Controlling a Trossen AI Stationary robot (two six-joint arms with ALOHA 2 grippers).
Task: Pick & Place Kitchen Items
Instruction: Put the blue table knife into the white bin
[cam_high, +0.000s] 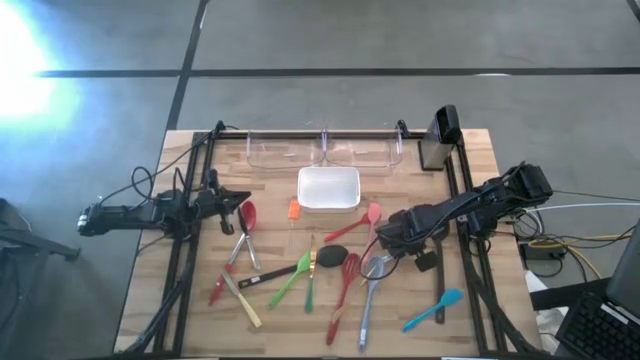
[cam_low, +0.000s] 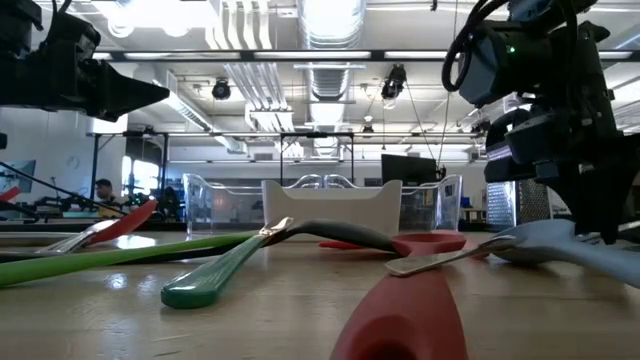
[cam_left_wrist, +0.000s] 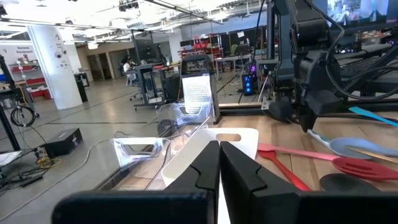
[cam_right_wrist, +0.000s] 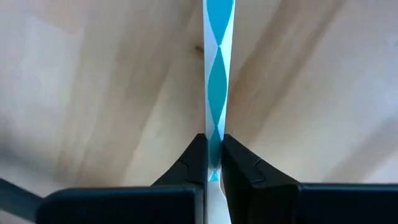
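- At the table's 6 o'clock edge, a blue spatula (cam_high: 435, 310) lies flat, with its long axis running from 8 to 2 o'clock and its head at the 2 o'clock end.
- Just toward 9 o'clock from it, a grey utensil (cam_high: 367, 305) runs almost 6 to 12, head at 12. A red slotted spoon (cam_high: 340, 295) lies beside it, leaning toward 1.
- Further toward 9, a green spoon (cam_high: 288, 283) points to 1 o'clock. A black spatula (cam_high: 335, 258) has its handle trailing toward 8.
- The right gripper (cam_high: 385, 245) sits low, just toward 3 o'clock from the grey utensil's head. In its wrist view the fingers (cam_right_wrist: 239, 163) are clamped on a teal-and-white twisted handle (cam_right_wrist: 217, 74) that runs straight away over bare wood.
- Toward mid-table, a pink spoon (cam_high: 355, 225) points to 12 o'clock.
- At the 9 o'clock side, the left gripper (cam_high: 240, 203) hovers pinched together and holds nothing. A red spoon (cam_high: 247, 215) lies just beside it.
- Beyond sits a white dish (cam_high: 328, 188), then clear bins (cam_high: 325, 150) along the 12 o'clock edge.
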